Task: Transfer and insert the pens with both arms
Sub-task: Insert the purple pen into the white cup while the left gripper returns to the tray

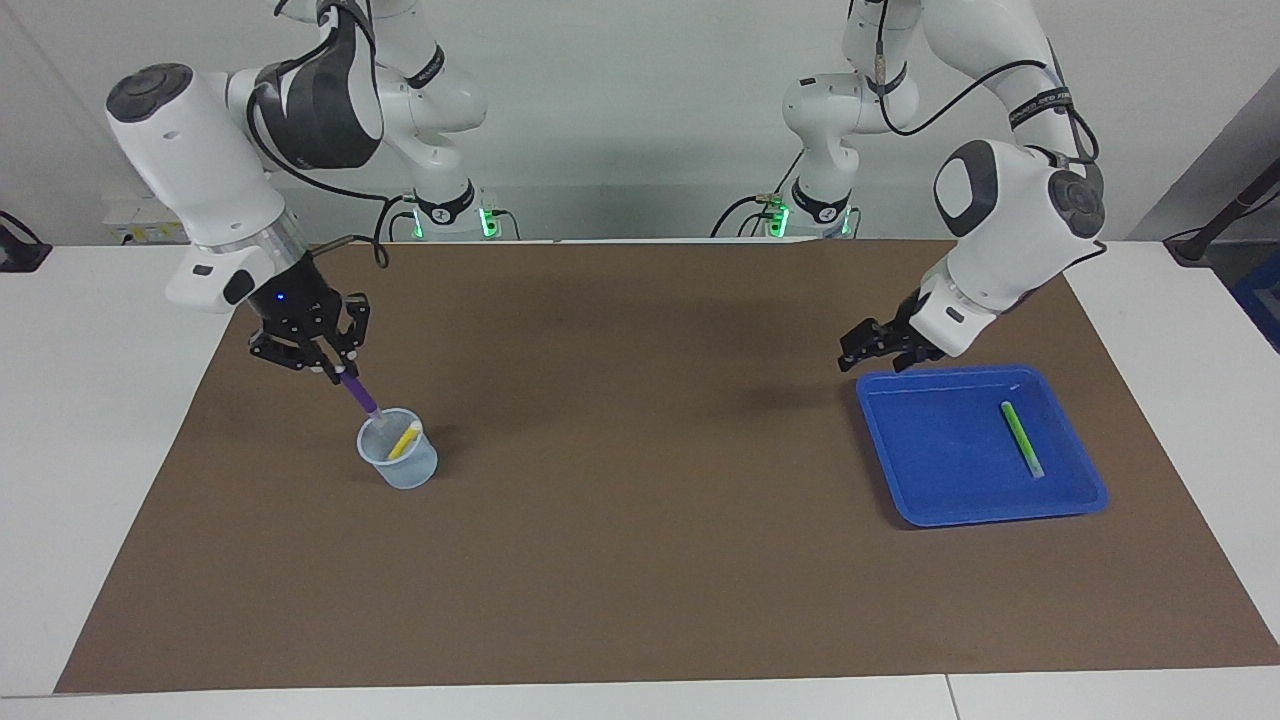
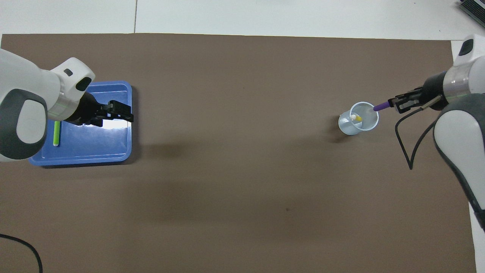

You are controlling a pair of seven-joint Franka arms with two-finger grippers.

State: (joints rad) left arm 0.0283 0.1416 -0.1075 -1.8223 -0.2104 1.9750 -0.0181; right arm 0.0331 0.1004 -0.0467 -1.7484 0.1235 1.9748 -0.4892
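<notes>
Brown matting (image 1: 640, 560) covers the tabletop (image 1: 90, 420). Right end effector (image 1: 335, 372), fingers clamped on the purple pen (image 1: 358, 394), tilts its pale tip into the clear cup (image 1: 400, 462) holding the yellow pen (image 1: 404, 439). Left end effector (image 1: 868, 354), fingers apart, hangs over the blue tray's (image 1: 940, 500) 10 o'clock corner in the facing view; the green pen (image 1: 1022, 438) lies inside the tray.

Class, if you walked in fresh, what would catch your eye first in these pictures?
The right tool holds a purple pen slanting into the pale cup, where a yellow pen already stands. At the left arm's end, a green pen lies in a bright blue tray, the open left tool over its edge.
</notes>
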